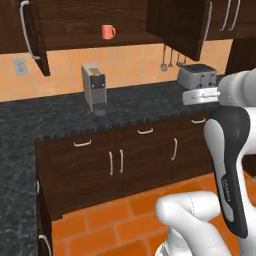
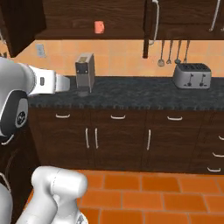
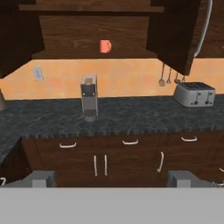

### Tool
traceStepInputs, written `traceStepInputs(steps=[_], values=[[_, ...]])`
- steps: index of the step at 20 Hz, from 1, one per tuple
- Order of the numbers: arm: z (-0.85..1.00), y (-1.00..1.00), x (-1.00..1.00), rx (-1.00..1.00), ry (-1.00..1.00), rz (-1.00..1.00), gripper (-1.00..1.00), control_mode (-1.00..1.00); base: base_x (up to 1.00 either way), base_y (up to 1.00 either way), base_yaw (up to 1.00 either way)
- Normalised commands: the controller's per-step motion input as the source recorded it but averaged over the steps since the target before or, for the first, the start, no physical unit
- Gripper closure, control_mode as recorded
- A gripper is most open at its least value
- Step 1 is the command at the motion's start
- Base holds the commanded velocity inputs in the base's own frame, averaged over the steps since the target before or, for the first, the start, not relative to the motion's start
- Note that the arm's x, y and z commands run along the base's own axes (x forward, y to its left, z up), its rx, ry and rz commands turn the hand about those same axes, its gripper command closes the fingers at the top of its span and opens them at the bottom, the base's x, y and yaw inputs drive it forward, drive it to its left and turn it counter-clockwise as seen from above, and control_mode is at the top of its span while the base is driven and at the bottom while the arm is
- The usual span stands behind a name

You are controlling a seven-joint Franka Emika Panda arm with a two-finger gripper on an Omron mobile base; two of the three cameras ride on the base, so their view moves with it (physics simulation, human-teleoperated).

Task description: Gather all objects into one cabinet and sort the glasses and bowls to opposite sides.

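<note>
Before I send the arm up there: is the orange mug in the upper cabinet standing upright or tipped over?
Upright. The mug stands on its base on the open cabinet shelf, handle out to its side, rim level on top.

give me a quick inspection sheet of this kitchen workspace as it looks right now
surface: dark speckled counter along the orange tiled wall, turning a corner at the left in the left base view
job's things: one salmon-orange mug standing upright in the open wooden wall cabinet; no other cups or bowl seen
clutter: coffee machine and silver toaster on the counter, well apart; utensils hanging on the wall
gripper: gripper open, empty, well back from the counter and facing it
cables: nothing seen
surroundings: wall cabinet doors swung open; base cabinets shut; wall outlet on the tiles; orange tiled floor
</note>
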Motion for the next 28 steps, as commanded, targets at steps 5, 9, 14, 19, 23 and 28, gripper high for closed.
traceStepInputs(steps=[5,9,14,19,23,28], values=[[0.0,0.0,0.0,0.0,0.0,0.0,-1.0,1.0,0.5,-0.54,-0.1],[0.0,0.0,0.0,0.0,0.0,0.0,-1.0,1.0,0.65,-0.07,0.03],[0.0,0.0,0.0,0.0,0.0,0.0,-1.0,1.0,0.74,0.0,0.15],[0.0,0.0,0.0,0.0,0.0,0.0,-1.0,1.0,0.41,0.07,0.07],[0.0,0.0,0.0,0.0,0.0,0.0,-1.0,1.0,0.6,0.01,0.18],[0.0,0.0,0.0,0.0,0.0,0.0,-1.0,1.0,0.5,0.0,0.18]])
